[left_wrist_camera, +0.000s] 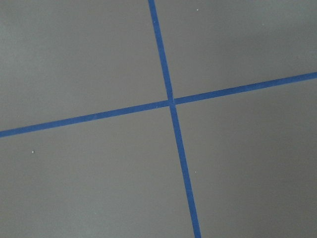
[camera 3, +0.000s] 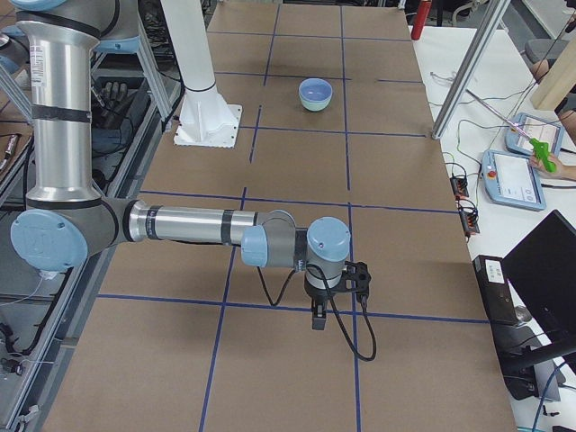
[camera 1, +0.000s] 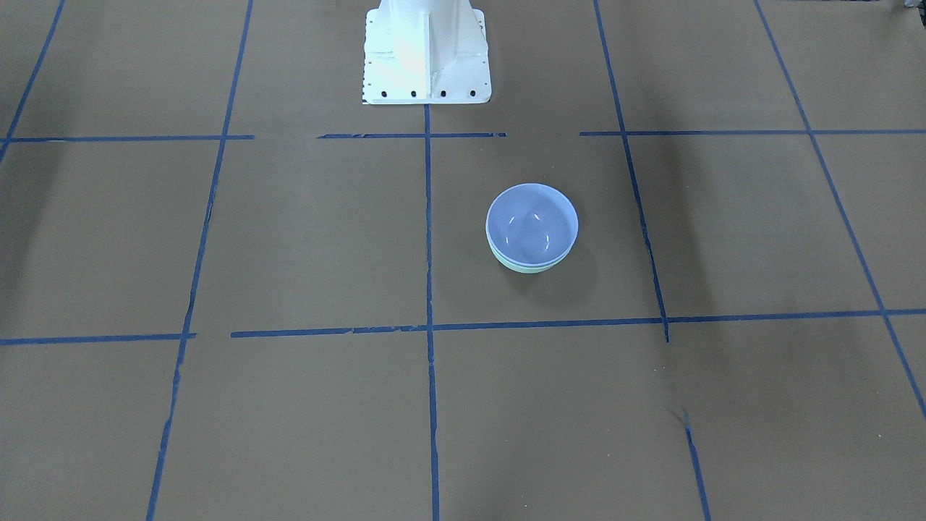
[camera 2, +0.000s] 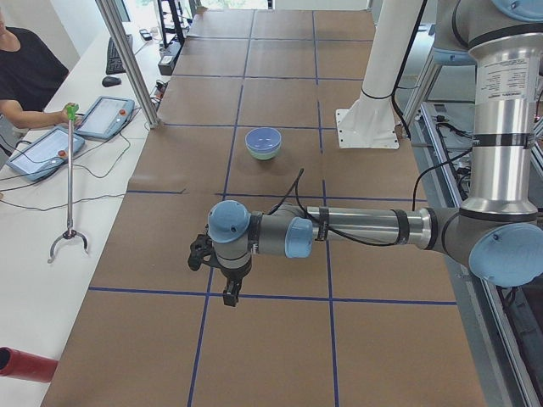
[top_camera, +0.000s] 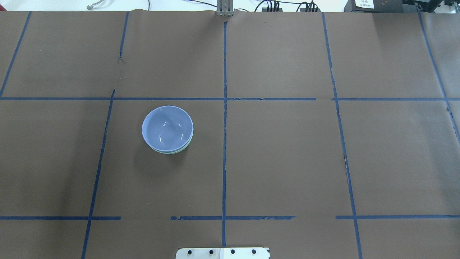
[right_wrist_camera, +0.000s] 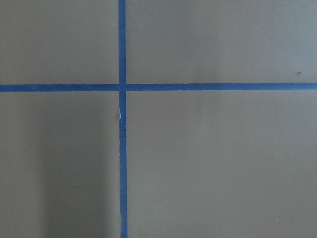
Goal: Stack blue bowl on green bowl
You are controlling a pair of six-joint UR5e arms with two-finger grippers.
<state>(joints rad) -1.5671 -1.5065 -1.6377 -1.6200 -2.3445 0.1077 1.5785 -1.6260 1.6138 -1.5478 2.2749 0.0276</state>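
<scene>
The blue bowl (top_camera: 167, 127) is seen nested upright in the green bowl (top_camera: 179, 150), on the robot's left half of the worktop (top_camera: 287, 162); of the green bowl only a thin crescent of rim is shown in the overhead and front-facing views. The arms are shown in the side views alone, well apart from the bowls; the left fingers (camera 2: 229, 295) and right fingers (camera 3: 317, 319) are small there, so their opening cannot be told; only taped worktop is recorded by the wrist views.

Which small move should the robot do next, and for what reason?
Probably none: the blue bowl already sits nested in the green bowl, and the left arm and right arm hang far from the stack. I would leave them parked.
</scene>
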